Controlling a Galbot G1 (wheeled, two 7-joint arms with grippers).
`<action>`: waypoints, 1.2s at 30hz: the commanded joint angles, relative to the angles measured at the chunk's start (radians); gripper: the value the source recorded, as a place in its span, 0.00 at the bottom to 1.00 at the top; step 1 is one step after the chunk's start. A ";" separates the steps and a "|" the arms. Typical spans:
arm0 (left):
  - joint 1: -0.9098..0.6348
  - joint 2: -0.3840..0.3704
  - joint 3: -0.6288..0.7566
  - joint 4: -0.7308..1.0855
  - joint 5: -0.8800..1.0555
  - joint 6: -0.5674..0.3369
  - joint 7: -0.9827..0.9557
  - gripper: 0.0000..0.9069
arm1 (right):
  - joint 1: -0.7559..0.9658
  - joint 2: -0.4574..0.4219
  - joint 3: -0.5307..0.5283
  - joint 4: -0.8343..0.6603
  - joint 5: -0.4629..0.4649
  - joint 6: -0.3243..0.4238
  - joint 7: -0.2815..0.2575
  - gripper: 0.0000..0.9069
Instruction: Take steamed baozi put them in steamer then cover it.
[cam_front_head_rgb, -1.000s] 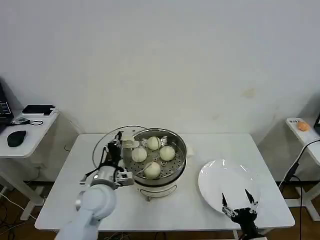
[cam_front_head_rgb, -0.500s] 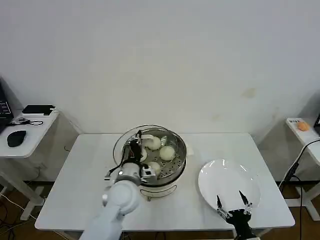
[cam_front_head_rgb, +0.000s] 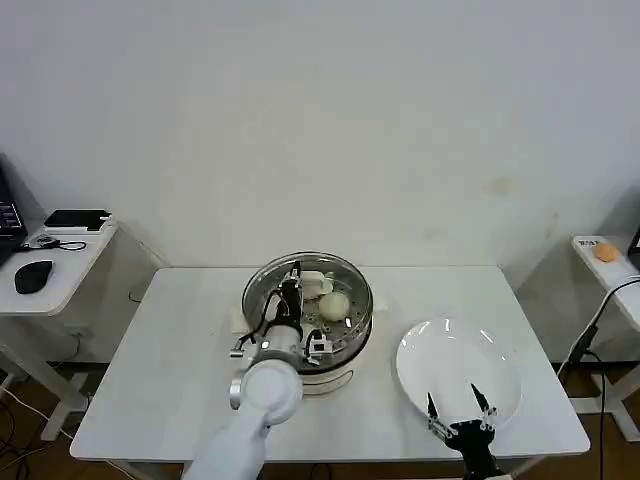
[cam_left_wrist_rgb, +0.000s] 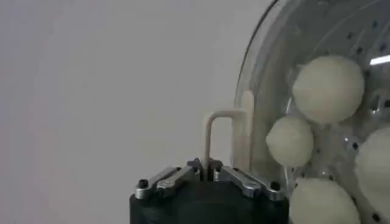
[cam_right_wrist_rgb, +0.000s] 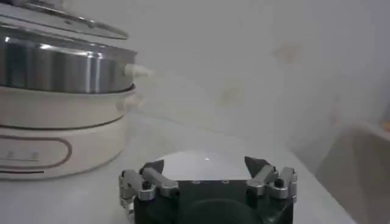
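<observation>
Holding glass lid (cam_front_head_rgb: 300, 290) by its handle (cam_left_wrist_rgb: 228, 137), left gripper (cam_front_head_rgb: 291, 290) clamped, over steamer (cam_front_head_rgb: 330, 345); baozi (cam_left_wrist_rgb: 328, 89) inside. Centering on rim before lowering, staying level. Right gripper (cam_front_head_rgb: 456, 408) spread, idling by plate (cam_front_head_rgb: 458, 368).

Baozi (cam_front_head_rgb: 335, 304) in steamer (cam_front_head_rgb: 352, 335), plate (cam_front_head_rgb: 458, 366) to its right

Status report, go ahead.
Left gripper shut on glass lid handle, over steamer. Baozi inside. Right gripper open, by plate. No obstruction.
</observation>
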 joint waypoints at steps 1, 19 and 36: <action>-0.007 -0.026 0.005 0.045 0.054 -0.006 -0.007 0.00 | -0.003 -0.001 -0.002 -0.006 -0.001 0.002 0.000 1.00; 0.002 -0.046 0.001 0.079 0.060 -0.012 -0.020 0.00 | -0.001 -0.006 -0.007 -0.017 0.000 0.006 0.001 1.00; 0.015 -0.047 0.000 0.060 0.057 -0.016 -0.008 0.00 | 0.000 -0.004 -0.020 -0.023 -0.007 0.006 0.000 1.00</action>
